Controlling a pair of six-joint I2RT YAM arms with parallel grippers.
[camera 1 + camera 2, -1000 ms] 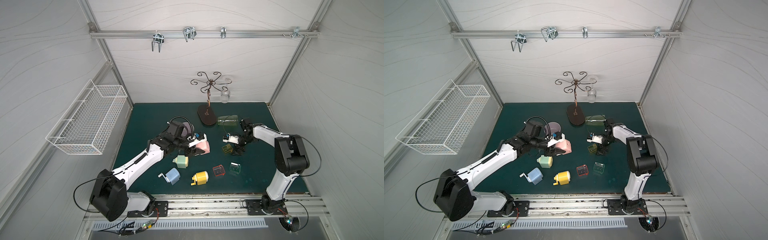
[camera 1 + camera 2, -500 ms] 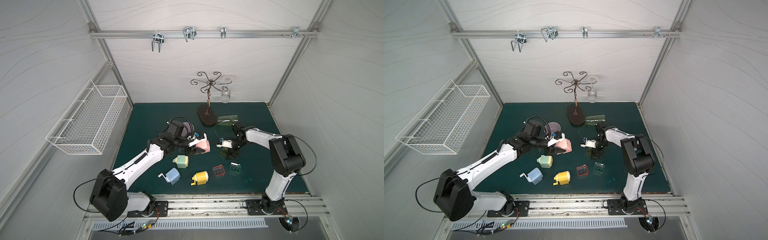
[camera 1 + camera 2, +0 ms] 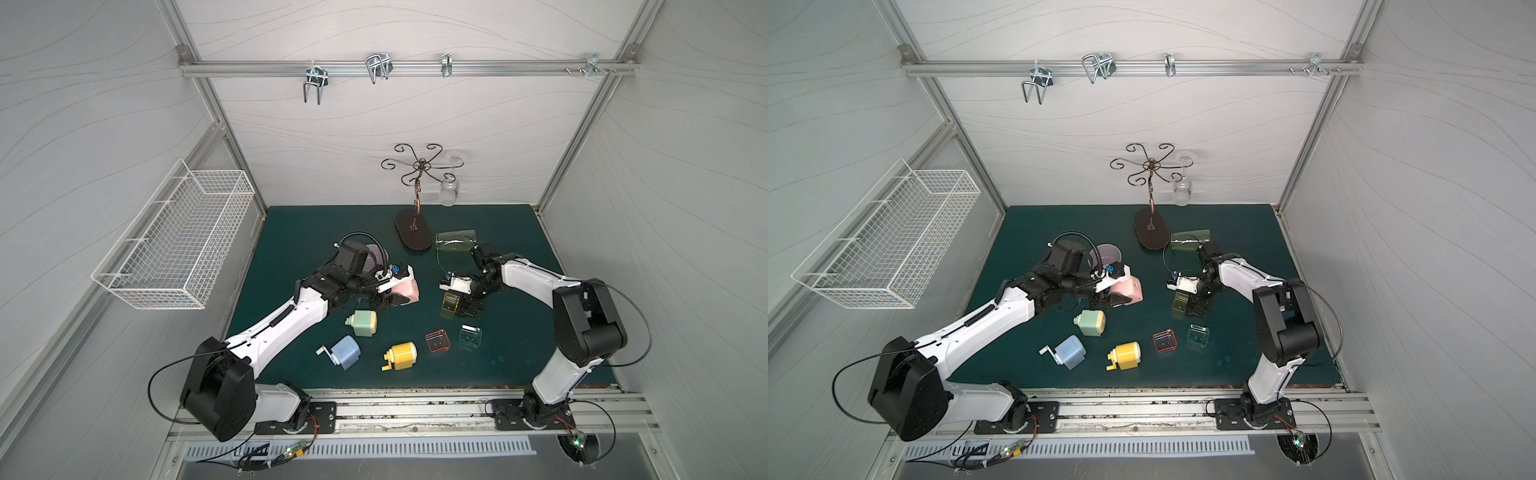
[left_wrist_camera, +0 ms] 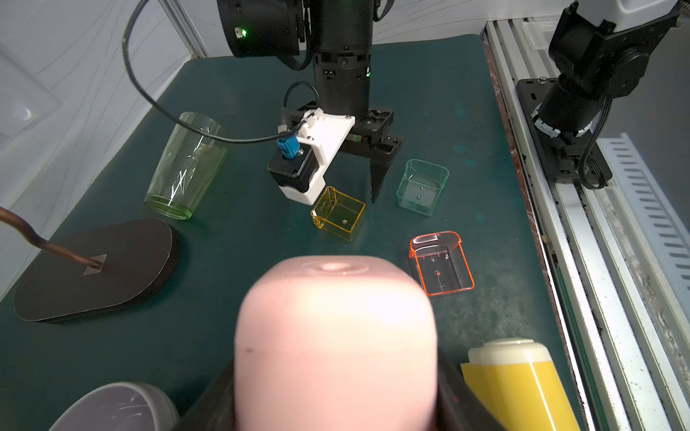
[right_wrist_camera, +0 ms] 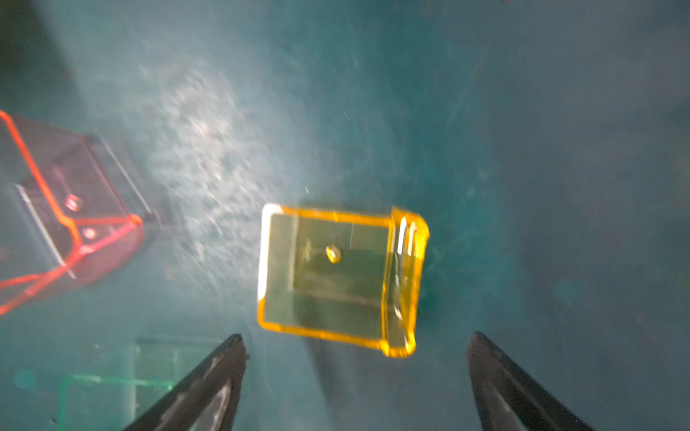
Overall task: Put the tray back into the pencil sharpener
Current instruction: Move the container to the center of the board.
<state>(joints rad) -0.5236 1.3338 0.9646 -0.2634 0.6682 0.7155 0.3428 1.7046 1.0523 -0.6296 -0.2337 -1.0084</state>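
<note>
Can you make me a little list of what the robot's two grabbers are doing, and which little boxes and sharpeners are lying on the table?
left gripper: shut on the pink sharpener
right gripper: jaws open, at the yellow tray, holding nothing
other trays on the mat: red tray, green tray
loose sharpeners: green sharpener, blue sharpener, yellow sharpener
also there: glass tumbler lying on its side, dark stand

Red tray [image 5: 67,209] cut by edge, green tray [image 5: 112,388] blurred, pink sharpener [image 4: 336,336] cropped
</note>
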